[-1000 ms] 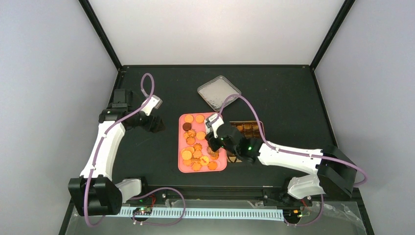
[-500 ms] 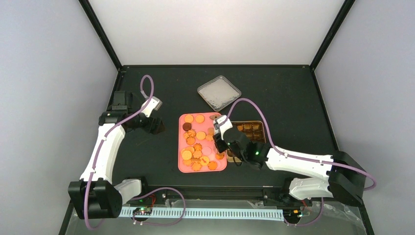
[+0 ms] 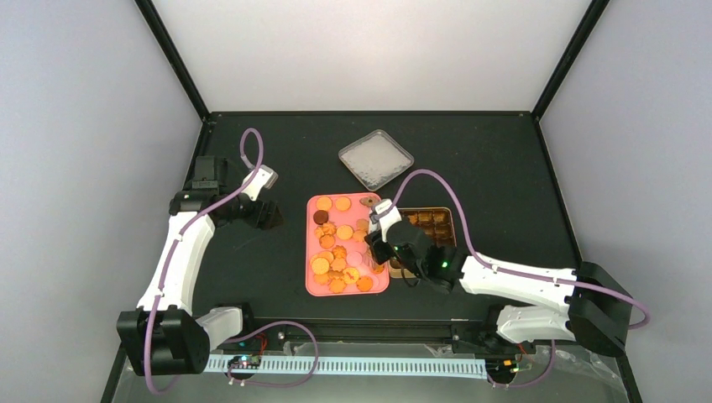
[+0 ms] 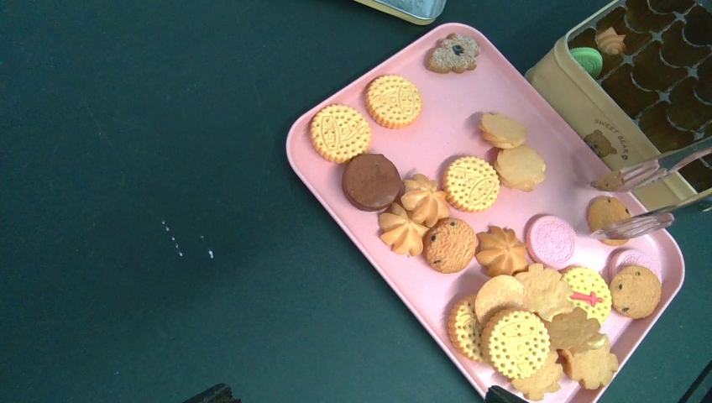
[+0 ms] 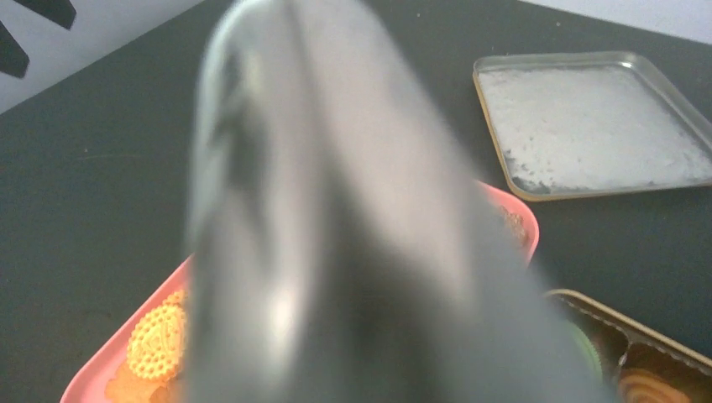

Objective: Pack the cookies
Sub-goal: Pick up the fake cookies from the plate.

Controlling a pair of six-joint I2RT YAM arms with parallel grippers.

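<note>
Lining up a pick: right gripper (image 3: 388,243) clamps metal tongs (image 4: 630,175), tips seemingly straddling a tan cookie (image 4: 606,211) on tray (image 4: 504,84); next squeeze, lift to tin (image 4: 588,126); left gripper (image 3: 267,215) gapes empty.

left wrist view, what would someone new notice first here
The pink tray fills the middle of the view, crowded with mostly golden cookies, some heaped at its lower right end. At the right edge, the tips of metal tongs hover over the tray beside a beige tin whose dark compartments hold a green cookie.
</note>
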